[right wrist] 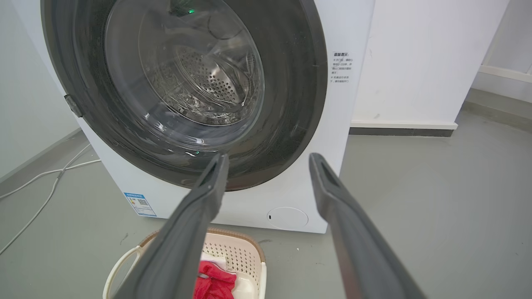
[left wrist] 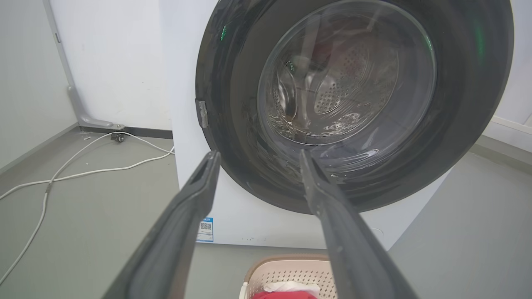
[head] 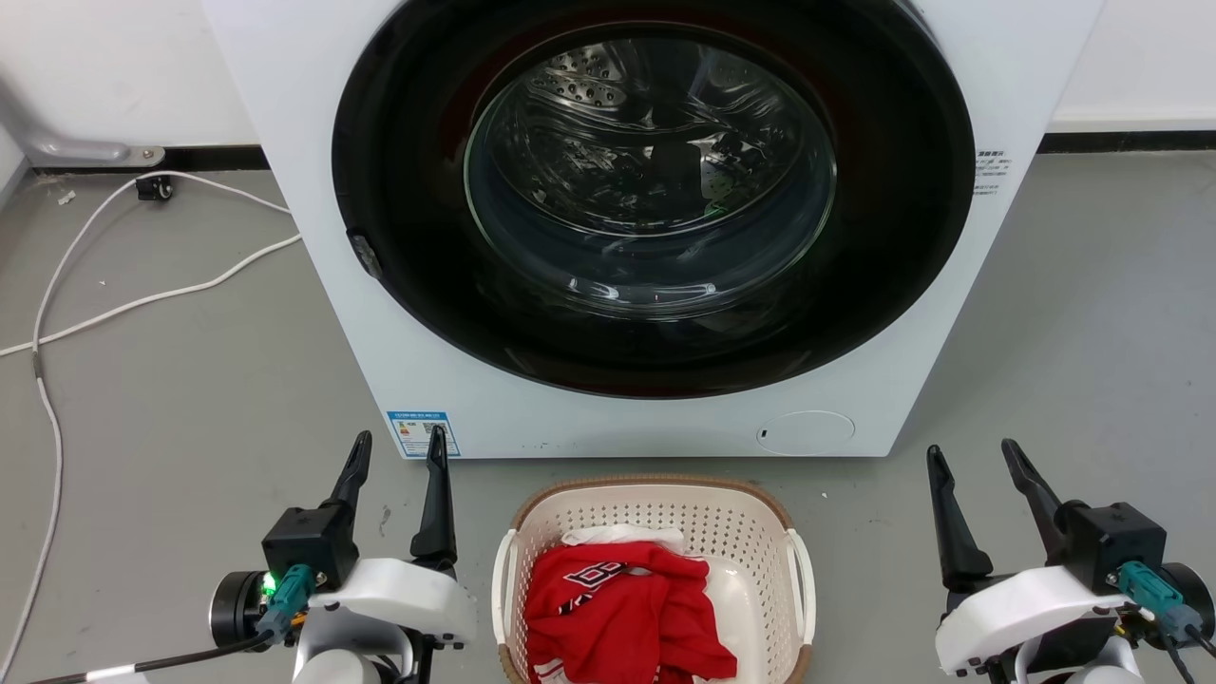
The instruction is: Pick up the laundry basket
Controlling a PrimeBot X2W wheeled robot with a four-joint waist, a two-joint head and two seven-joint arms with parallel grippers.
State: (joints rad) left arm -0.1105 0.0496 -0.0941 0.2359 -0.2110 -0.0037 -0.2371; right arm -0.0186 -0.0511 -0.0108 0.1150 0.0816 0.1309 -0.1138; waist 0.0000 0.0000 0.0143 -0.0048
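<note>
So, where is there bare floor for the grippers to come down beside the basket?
Bare grey floor lies between the cream perforated plastic laundry basket and the open right gripper, and a narrower strip toward the open left gripper. Tight: the gap between basket and white front-loading washing machine. White cables cross the floor farther left.
</note>
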